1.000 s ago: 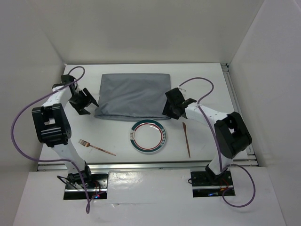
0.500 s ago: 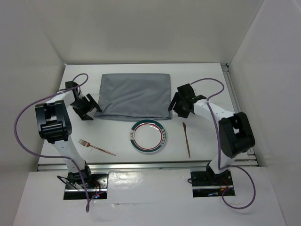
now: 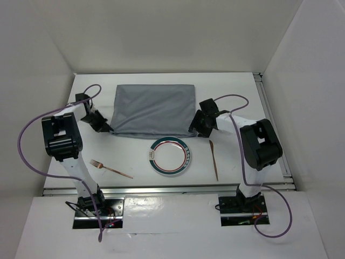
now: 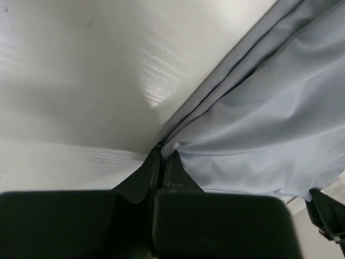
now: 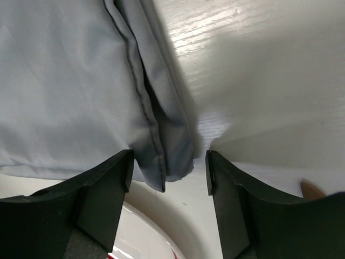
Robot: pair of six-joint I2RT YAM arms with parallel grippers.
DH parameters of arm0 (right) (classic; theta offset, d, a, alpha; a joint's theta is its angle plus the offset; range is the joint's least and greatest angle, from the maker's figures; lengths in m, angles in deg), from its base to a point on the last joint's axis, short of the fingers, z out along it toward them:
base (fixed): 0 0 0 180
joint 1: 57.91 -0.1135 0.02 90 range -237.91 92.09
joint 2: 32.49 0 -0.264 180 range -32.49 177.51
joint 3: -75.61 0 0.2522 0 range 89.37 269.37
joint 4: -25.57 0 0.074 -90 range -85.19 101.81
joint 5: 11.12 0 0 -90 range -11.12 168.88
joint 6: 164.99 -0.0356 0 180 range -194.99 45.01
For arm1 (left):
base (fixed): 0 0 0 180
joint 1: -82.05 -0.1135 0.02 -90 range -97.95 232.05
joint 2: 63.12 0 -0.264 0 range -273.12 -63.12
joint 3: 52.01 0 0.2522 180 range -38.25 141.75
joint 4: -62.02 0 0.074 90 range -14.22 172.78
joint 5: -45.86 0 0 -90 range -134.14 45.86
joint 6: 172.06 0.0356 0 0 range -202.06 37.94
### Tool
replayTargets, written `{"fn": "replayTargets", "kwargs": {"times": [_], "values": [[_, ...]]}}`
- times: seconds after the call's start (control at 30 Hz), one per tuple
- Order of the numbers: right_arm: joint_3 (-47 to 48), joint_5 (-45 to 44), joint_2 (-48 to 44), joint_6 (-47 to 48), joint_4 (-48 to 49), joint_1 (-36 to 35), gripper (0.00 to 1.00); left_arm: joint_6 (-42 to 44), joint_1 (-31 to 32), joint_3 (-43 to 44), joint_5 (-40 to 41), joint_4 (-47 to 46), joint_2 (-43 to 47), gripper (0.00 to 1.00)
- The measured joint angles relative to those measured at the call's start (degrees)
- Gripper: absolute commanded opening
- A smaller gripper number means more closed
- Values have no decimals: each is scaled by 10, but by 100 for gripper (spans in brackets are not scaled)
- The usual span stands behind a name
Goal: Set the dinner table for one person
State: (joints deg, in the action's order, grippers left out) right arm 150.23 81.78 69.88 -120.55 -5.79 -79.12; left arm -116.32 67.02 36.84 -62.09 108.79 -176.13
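Note:
A grey cloth [image 3: 153, 110] lies folded at the back of the white dinner table [image 3: 237, 91]. My left gripper [image 3: 108, 128] is at the cloth's near-left corner. In the left wrist view its jaws [image 4: 161, 155] are shut on the tip of the cloth [image 4: 269, 124]. My right gripper [image 3: 195, 129] is low at the near-right corner. It stands open [image 5: 168, 167] with the cloth's hemmed corner [image 5: 161, 145] between its fingers, untouched by either pad. A green-rimmed plate [image 3: 170, 156] lies just in front of the cloth.
A copper fork [image 3: 110, 168] lies left of the plate and a copper knife [image 3: 214, 159] right of it. The plate's rim [image 5: 145, 237] shows under my right fingers. White walls stand on three sides, and a rail runs along the table's right edge [image 3: 268, 108].
My left gripper moved in to the cloth's near-left corner and closed on it. My right gripper came down and left to the near-right corner, its jaws still apart.

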Motion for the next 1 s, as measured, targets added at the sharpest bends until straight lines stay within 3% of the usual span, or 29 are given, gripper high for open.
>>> {"fn": "replayTargets", "kwargs": {"times": [0.07, 0.2, 0.37, 0.57, 0.77, 1.0], "values": [[2, 4, 6, -3, 9, 0, 57, -3, 0, 1, -4, 0, -1, 0], [7, 9, 24, -10, 20, 0, 0, -5, -1, 11, -10, 7, -8, 0], [78, -8, 48, 0, -6, 4, 0, -5, -1, 44, -20, 24, -13, 0], [203, -33, 33, 42, -10, 14, 0, -2, -1, 158, -42, 63, 5, 0], [219, -44, -60, 68, -13, 24, 0, -3, -6, 242, -75, 78, 96, 0], [219, -49, -179, 78, -28, 25, 0, -5, -21, 257, -134, 87, 206, 0]]}}
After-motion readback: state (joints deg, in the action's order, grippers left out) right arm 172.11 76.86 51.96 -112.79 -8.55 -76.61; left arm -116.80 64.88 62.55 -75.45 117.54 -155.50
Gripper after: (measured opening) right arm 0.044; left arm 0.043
